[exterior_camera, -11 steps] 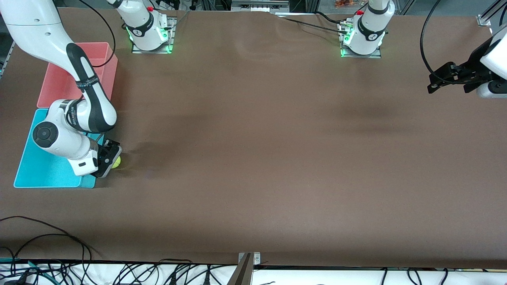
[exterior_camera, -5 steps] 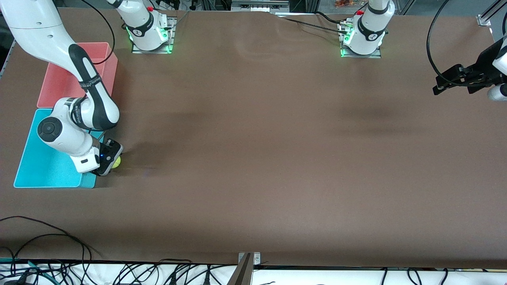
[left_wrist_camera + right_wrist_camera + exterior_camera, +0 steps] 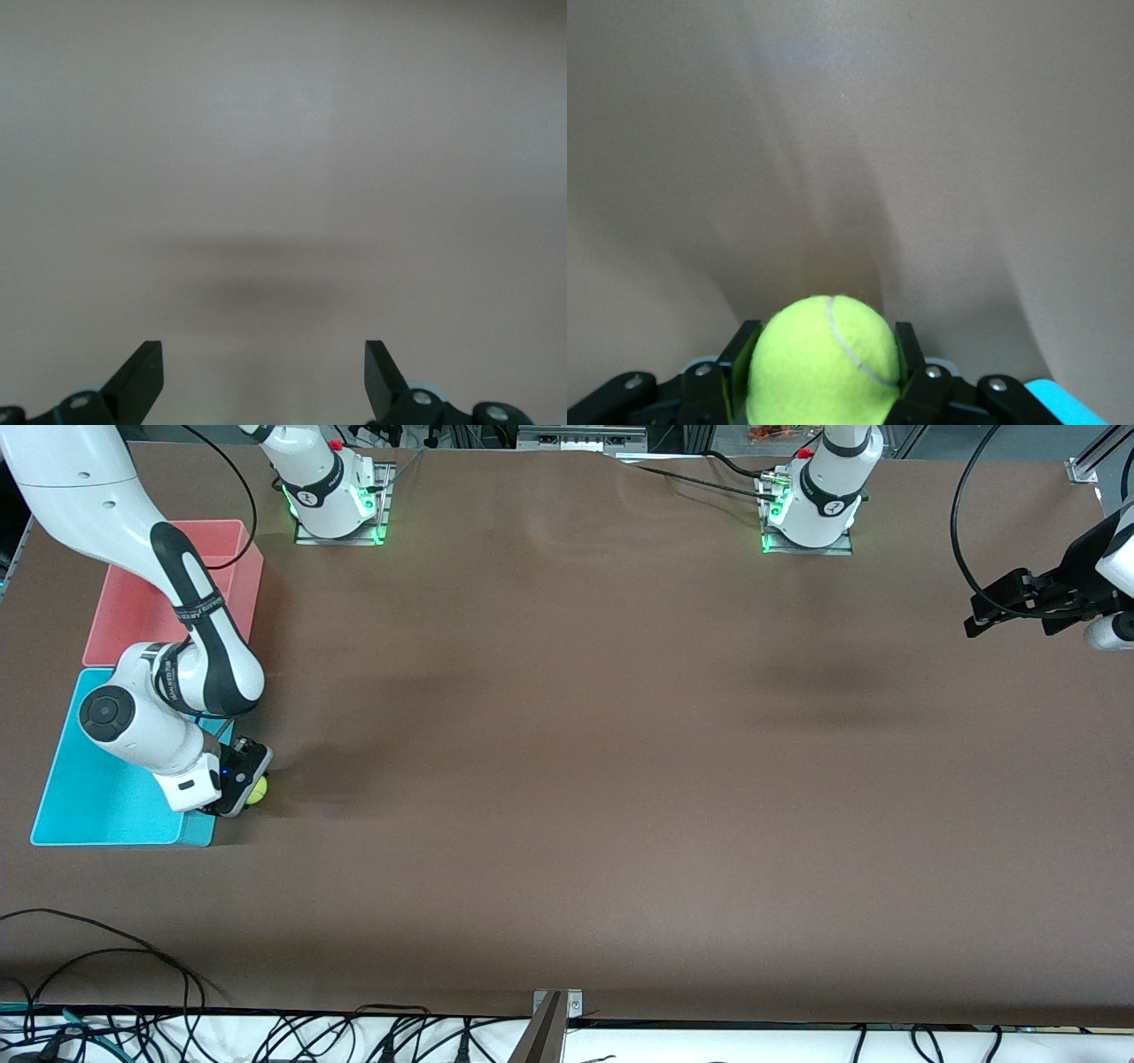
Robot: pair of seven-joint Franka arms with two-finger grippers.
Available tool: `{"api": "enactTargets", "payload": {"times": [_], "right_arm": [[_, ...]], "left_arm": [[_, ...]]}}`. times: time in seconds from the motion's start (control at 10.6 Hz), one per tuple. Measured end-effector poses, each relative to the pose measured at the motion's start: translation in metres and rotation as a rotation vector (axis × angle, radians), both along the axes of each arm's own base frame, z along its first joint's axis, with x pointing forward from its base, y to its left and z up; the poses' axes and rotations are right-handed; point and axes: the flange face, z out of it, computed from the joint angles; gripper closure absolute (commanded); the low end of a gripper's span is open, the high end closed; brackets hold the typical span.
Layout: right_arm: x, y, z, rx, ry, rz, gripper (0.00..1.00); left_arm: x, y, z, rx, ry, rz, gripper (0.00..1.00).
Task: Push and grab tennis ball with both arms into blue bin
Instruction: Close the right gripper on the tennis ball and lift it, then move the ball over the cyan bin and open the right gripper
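Right gripper (image 3: 248, 786) clamps the tennis ball (image 3: 258, 790) just beside the blue bin (image 3: 97, 815), its rim partly hidden under the arm. Wide bare table (image 3: 620, 779) alongside. Left gripper (image 3: 983, 613) waits, jaws apart, over the table's edge, arm cut off.

Tennis ball (image 3: 258, 790): mostly hidden under right gripper (image 3: 237, 784). Blue bin (image 3: 97, 815): partly covered by right arm. Left arm: cut off at counter's edge.
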Motion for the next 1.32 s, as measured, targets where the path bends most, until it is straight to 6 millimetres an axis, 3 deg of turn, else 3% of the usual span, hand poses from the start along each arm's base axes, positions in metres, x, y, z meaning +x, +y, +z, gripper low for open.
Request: {"api": "enactTargets", "payload": {"times": [0.19,0.28,0.57,0.75,0.94,1.13,1.32], "right_arm": [[0.004,-0.001,0.014,0.002,0.041,-0.051,1.0],[0.01,-0.001,0.031,0.001,0.069,-0.069,1.0],[0.032,-0.001,0.107,-0.009,0.175,-0.162,1.0],[0.035,-0.005,0.135,-0.017,0.225,-0.206,1.0],[0.028,-0.036,0.13,-0.035,0.259,-0.263,1.0],[0.016,-0.099,0.109,-0.045,0.297,-0.355,1.0],[0.001,-0.144,0.081,-0.033,0.345,-0.41,1.0]], "left_arm": [[0.0,0.001,0.0,0.0,0.001,0.002,0.0],[0.0,0.0,-0.001,0.0,0.001,0.001,0.0],[0.001,-0.002,-0.001,0.0,0.002,-0.004,0.0],[0.001,-0.002,-0.001,0.0,0.002,-0.004,0.0],[0.001,-0.002,-0.001,0.0,0.002,-0.003,0.0],[0.001,-0.001,-0.001,0.0,0.002,-0.002,0.0],[0.001,-0.001,-0.001,0.0,0.002,-0.002,0.0]]}}
